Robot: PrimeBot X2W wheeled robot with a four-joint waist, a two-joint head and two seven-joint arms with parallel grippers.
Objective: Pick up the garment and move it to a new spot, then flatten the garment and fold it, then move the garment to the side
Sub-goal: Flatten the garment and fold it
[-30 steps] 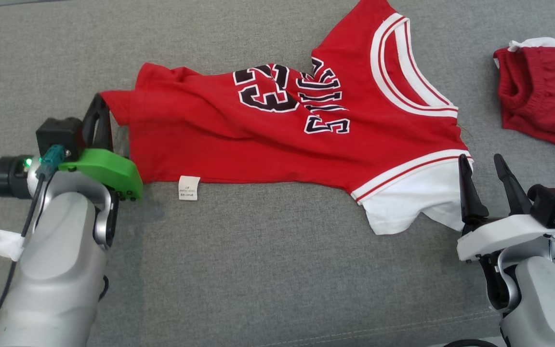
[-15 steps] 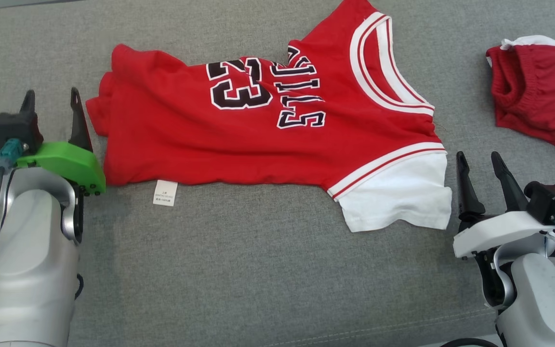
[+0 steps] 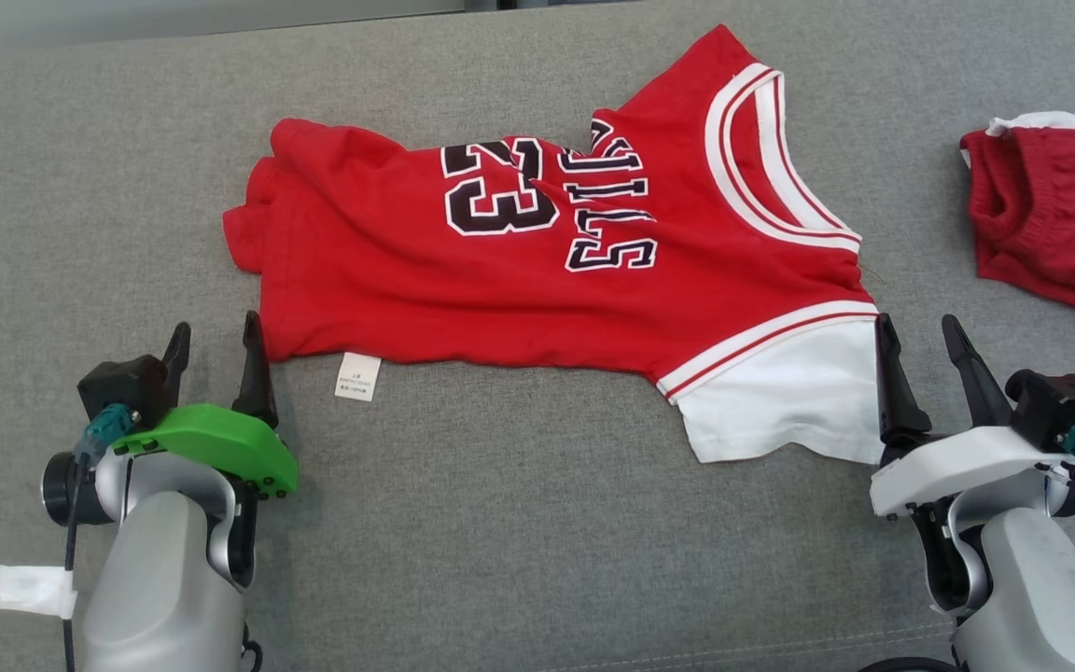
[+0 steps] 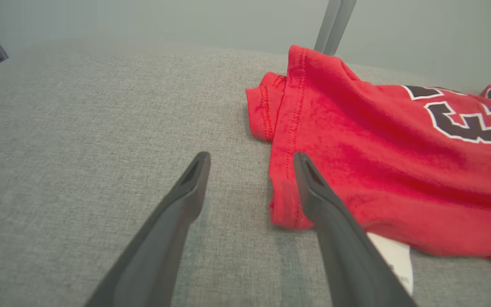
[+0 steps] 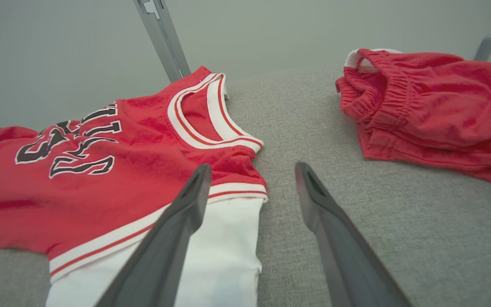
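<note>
garment (image 3: pixel 407 280), a red jersey with a black 23, white collar trim and a white sleeve (image 3: pixel 780 401), lies sideways on the grey cushion (image 3: pixel 500 541). it fills the middle and upper part of the head frame, collar toward the upper right, hem toward the left. it is creased across the body and bunched along the left hem edge.

red shorts (image 3: pixel 1051 215) sit well apart at the right edge.

left gripper (image 3: pixel 216 329), lower left, has its fingers spread wide with nothing between them. one tip is just beside the jersey's lower hem corner. right gripper (image 3: pixel 916 325), lower right, is also spread and empty, its inner finger at the edge of the white sleeve.

a white label (image 3: pixel 357 376) pokes out from under the jersey's lower edge, near the left gripper.

the cloth looks light, thin and limp. it should sag and wrinkle when lifted, and drag a little on the rough cushion. the best holds seem to be the hem corner and the sleeve or shoulder, pinching both layers.
</note>
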